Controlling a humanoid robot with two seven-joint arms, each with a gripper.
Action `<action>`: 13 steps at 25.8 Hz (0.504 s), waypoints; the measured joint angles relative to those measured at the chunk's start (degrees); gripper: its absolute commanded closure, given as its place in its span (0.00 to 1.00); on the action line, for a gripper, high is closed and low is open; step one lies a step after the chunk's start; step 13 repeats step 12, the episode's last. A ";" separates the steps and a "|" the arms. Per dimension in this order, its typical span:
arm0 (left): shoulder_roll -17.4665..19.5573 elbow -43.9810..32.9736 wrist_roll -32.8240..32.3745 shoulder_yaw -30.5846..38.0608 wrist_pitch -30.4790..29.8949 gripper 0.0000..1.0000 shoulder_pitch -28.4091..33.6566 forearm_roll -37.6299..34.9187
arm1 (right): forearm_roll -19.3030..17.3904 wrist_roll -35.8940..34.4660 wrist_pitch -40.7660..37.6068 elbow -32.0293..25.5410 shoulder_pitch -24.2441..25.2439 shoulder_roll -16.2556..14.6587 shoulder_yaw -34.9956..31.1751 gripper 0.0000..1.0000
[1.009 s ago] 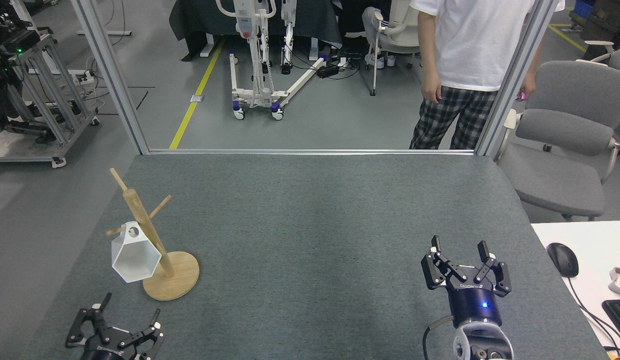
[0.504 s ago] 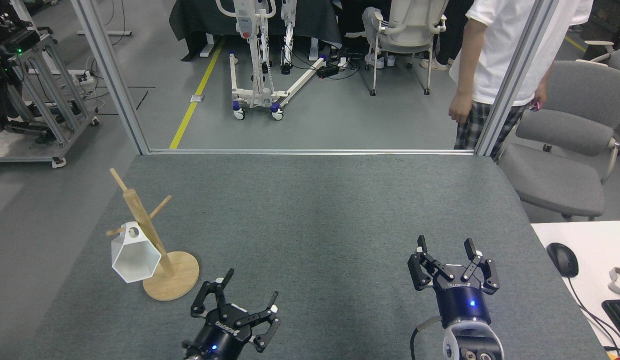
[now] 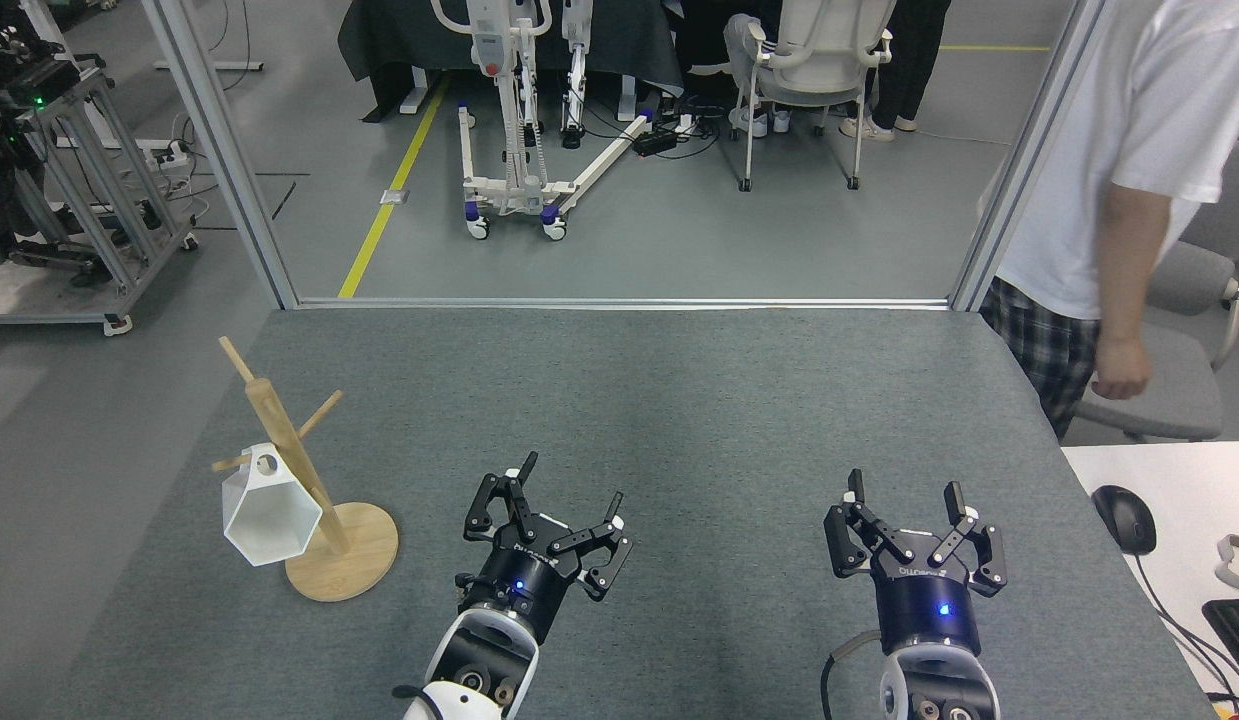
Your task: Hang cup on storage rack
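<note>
Left gripper (image 3: 569,495): nearest the viewer at bottom centre, fingers spread wide and holding nothing, hovering above the grey mat, pointed away and slightly right.
Right gripper (image 3: 906,502): near, to the right of the left one and well apart from it, fingers also spread wide, empty, pointing straight away.
Cup (image 3: 267,505): white, faceted, at near left; it hung on the storage rack with its hexagonal mouth facing down and toward the viewer, and its small round hole up against the post.
Hold on the peg: the hole seemed to sit over a short peg, though from this angle I could not be sure how deep the peg went.
Storage rack (image 3: 289,445): wooden mug tree on a round disc base, its post leaning up and to the far left in the view.
Key relation: the cup lay to the left of the left gripper, clear of it, with its long axis tilted down and toward the near side; the left arm was the nearer one by far.
Task judgement: the hanging looked done, with both grippers clear.
Table (image 3: 679,400): open mat between and beyond the grippers; the rack stood near the left edge.
Person (image 3: 1129,210): stood past the far right corner, one hand hanging near the table edge.
</note>
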 measured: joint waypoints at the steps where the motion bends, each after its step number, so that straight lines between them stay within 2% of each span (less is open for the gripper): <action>1: 0.02 0.20 0.00 0.07 0.02 0.01 -0.36 0.85 | 0.00 -0.01 0.00 0.02 -0.08 -0.12 -0.02 0.01; 13: 0.42 -1.24 0.48 0.22 0.25 0.01 0.98 3.15 | -0.22 0.05 0.10 0.62 -0.60 -0.22 -0.62 0.01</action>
